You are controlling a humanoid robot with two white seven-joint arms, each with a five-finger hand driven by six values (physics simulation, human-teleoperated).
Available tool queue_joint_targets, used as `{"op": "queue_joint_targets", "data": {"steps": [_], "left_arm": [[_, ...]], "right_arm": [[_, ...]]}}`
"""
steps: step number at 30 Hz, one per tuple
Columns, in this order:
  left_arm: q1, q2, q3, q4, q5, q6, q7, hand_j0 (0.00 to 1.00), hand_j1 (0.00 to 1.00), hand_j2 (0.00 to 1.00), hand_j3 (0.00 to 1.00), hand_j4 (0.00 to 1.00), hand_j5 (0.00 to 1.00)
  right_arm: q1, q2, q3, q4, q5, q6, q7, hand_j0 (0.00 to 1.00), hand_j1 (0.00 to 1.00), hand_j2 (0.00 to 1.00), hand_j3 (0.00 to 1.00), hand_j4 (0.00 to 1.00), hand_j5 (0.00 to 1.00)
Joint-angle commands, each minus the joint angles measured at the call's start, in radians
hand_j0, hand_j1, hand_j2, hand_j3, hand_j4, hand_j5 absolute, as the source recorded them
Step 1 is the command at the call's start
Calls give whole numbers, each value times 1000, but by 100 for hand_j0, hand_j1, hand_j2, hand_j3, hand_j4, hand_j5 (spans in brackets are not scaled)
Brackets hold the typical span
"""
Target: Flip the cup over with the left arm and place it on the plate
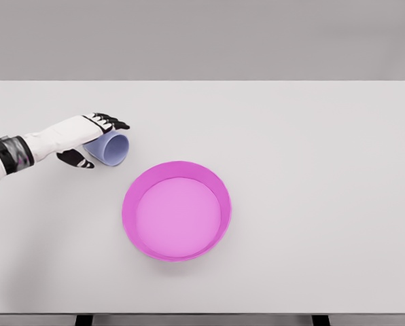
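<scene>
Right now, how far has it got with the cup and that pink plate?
Early. Reaching looks nearly done: the left hand is still open over the lilac cup, fingers over it and thumb below. Not yet in hand: the cup is tipped on its side, mouth towards the camera, so the flip looks unfinished. Left: grasping it, turning it fully and setting it on the plate, which lies empty to the cup's lower right.

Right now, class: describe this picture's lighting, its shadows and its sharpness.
Head view: soft, even light, no glare on the white table; only faint shadows beneath the pink plate and beside the left hand over the lilac cup, which is tipped on its side; edges are sharp, slightly softer on the hand; the table's edges look straight, with no visible distortion.
</scene>
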Motion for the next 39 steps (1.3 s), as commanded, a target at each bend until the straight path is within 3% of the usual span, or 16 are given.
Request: {"op": "queue_joint_targets", "data": {"steps": [1,18,39], "left_arm": [[0,-10,-1,4,4,1,-5,100,100,100,100,100,100],[-17,-41,-1,39,-16,1,-19,98,98,98,98,98,98],[-18,-41,-6,51,-15,1,-19,79,79,79,79,79,79]], "right_arm": [[0,0,0,0,0,0,0,100,100,100,100,100,100],[0,0,0,0,0,0,0,100,100,100,100,100,100],[0,0,0,0,0,0,-1,100,100,100,100,100,100]]}}
